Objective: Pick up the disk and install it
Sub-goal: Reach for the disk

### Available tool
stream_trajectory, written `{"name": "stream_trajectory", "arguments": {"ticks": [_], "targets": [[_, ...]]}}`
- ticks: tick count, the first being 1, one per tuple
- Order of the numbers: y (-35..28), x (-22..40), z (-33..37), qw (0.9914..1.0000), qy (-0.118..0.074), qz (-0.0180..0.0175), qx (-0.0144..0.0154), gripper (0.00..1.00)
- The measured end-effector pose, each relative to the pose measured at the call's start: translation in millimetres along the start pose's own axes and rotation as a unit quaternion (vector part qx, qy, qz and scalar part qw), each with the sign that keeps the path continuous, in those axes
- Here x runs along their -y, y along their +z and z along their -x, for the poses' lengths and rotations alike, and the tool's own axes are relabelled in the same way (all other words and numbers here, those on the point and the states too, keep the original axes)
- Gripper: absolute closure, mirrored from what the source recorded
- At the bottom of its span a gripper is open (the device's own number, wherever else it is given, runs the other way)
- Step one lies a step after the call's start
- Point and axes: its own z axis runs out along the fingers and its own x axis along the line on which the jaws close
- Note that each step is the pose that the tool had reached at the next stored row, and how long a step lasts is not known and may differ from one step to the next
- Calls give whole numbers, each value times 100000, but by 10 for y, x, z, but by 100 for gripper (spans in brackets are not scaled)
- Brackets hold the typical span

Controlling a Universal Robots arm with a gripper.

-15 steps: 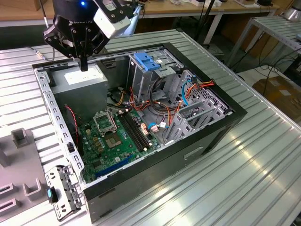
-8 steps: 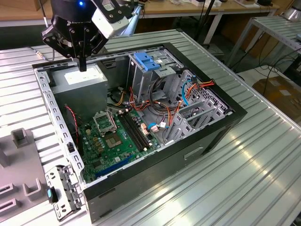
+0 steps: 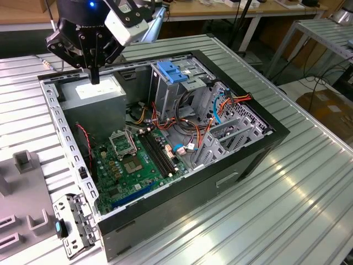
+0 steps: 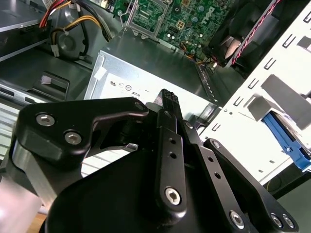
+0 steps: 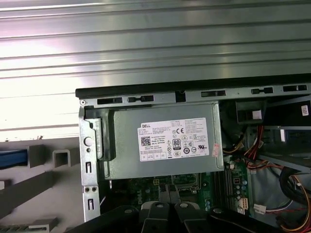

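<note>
My gripper point(image 3: 95, 77) hangs shut and holds nothing, just above the grey power supply point(image 3: 98, 91) in the back corner of the open computer case point(image 3: 231, 176). In the second wrist view the black fingertips point(image 5: 163, 208) are pressed together over the supply's white label point(image 5: 177, 140). The disk shows as a strip of bright blue carrier point(image 5: 12, 158) lying in a grey fixture outside the case wall, well off to the side of the gripper. That same blue carrier point(image 4: 285, 140) appears past the perforated case frame in the second wrist view; the rest of the disk is hidden.
A light-blue slotted bracket point(image 3: 172, 72) tops the metal drive cage at the back of the case. Motherboard point(image 3: 132, 160) and loose orange, red and blue cables point(image 3: 187, 132) fill the case floor. Grey fixture blocks point(image 3: 25, 160) stand at the exterior view's left on the ribbed metal table point(image 3: 287, 210).
</note>
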Motion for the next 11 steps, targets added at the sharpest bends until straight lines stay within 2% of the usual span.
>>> {"name": "stream_trajectory", "arguments": {"ticks": [11], "targets": [[0,4,-55,100000,-3,1,0,89]]}}
